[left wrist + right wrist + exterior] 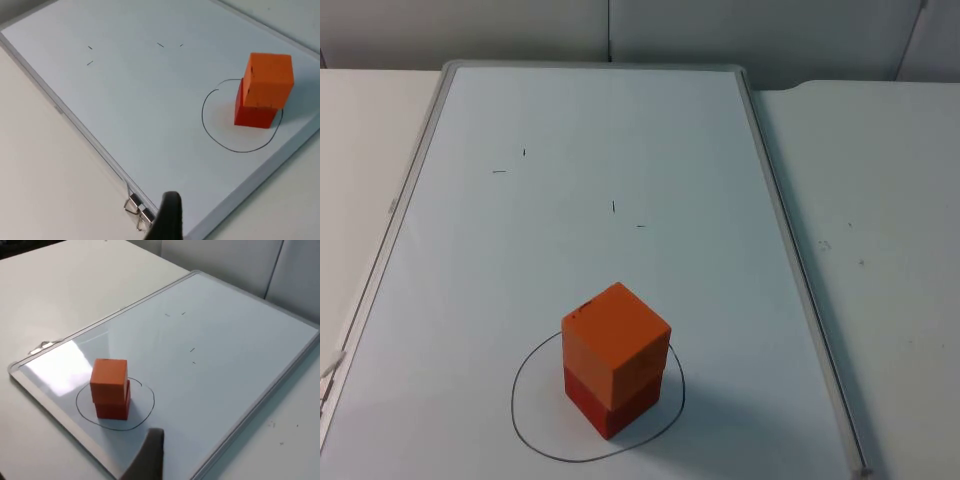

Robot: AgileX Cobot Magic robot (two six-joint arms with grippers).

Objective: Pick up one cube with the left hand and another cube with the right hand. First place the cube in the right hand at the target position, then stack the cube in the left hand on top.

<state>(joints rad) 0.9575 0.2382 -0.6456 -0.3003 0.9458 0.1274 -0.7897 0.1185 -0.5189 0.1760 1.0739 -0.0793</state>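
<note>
An orange cube [616, 335] sits squarely on a red cube [620, 402], slightly rotated against it. The stack stands inside a hand-drawn black circle [523, 420] near the front of the whiteboard [570, 130]. From the left wrist the orange cube [267, 80] and red cube [254, 114] are far ahead, and my left gripper [167, 220] hangs over the board's framed edge. The right wrist view has the orange cube [109, 379] on the red cube [113, 409], with my right gripper [147, 457] back above the board's near edge. Both arms wait clear of the stack, touching nothing.
The whiteboard has a grey frame [790, 250] and lies on the white table [880, 250]. A few short pen marks [614, 207] dot its middle. Two metal clips [137, 210] sit on its edge near my left gripper. A grey partition wall [620, 30] closes the back.
</note>
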